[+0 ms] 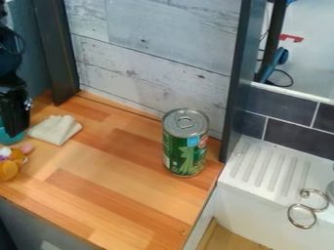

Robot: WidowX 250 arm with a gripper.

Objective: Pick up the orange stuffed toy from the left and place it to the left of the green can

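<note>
- The end effector (17,128) hangs at the left edge, over the far left part of the wooden bench (130,195); I cannot tell whether it is open or closed, or whether it grips anything.
- A teal object (9,138), cut off by the left edge, is partly hidden behind the end effector.
- A crumpled cream cloth (55,130) lies on the bench just right of the teal object.
- Small orange, pink and white items (9,168) sit nearer the camera, at the left edge.
- A green can (185,146) stands upright near the bench's right side, its ring-pull lid facing up.
- Right of the bench is a white sink (251,195) with a ridged drainboard and curved metal pieces (302,216).
</note>
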